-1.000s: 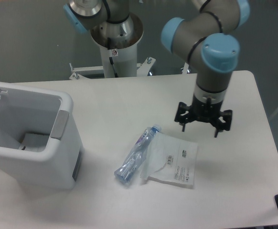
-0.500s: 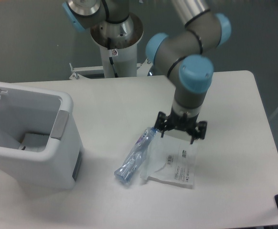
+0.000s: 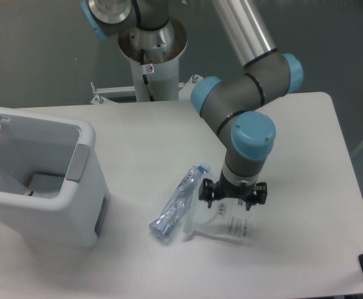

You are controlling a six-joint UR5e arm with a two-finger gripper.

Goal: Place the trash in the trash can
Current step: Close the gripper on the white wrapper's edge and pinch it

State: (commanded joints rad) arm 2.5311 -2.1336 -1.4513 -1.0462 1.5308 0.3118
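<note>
The single fixed camera looks down on a white rectangular table (image 3: 138,137) that carries two pieces of trash and one trash can. The first piece is a crushed clear plastic bottle with a blue cap and a purplish label (image 3: 178,202), lying on its side with the cap end pointing up and to the right and the flattened base toward the near edge of the table. The second is a flat white-translucent plastic packet with small printed labels (image 3: 234,227), lying just beside the bottle on its right, their edges close or touching. The one black two-finger gripper (image 3: 232,194) of the grey arm with light blue joint caps (image 3: 251,134) points straight down over the far part of the packet, with the bottle's cap just to its left. Its black fingers (image 3: 208,192) stand apart, spread across much of the packet's width; whether the tips press on the packet's surface or hang above it cannot be told, but they have no hold of it. The white boxy plastic bin with rounded corners, a grey panel at its rim and a white hinged lid (image 3: 44,180) stands well apart at the left of the table, its lid raised and its opening uncovered.
</note>
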